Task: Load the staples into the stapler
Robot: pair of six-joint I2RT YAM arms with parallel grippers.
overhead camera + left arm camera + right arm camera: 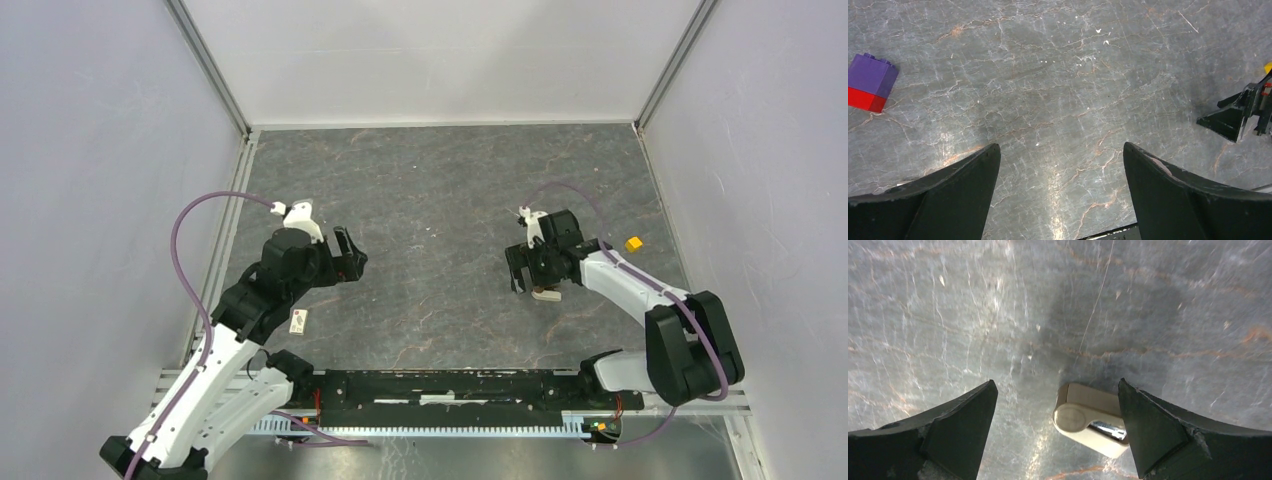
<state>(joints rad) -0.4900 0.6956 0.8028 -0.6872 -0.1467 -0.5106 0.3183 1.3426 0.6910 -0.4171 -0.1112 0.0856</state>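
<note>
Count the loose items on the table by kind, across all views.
Stapler: 1
Staple box: 1
Yellow cube: 1
Purple-and-red block: 1
Total: 4

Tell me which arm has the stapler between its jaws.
The right gripper: the cream stapler lies on the table between its open jaws. The left gripper, also open, has only bare table between its jaws.

Grey veined stone-look tabletop [440, 180]: smooth, faintly glossy. Cream plastic stapler [1079, 415]: smooth satin shell, bright polished metal insert [1108, 429].
</note>
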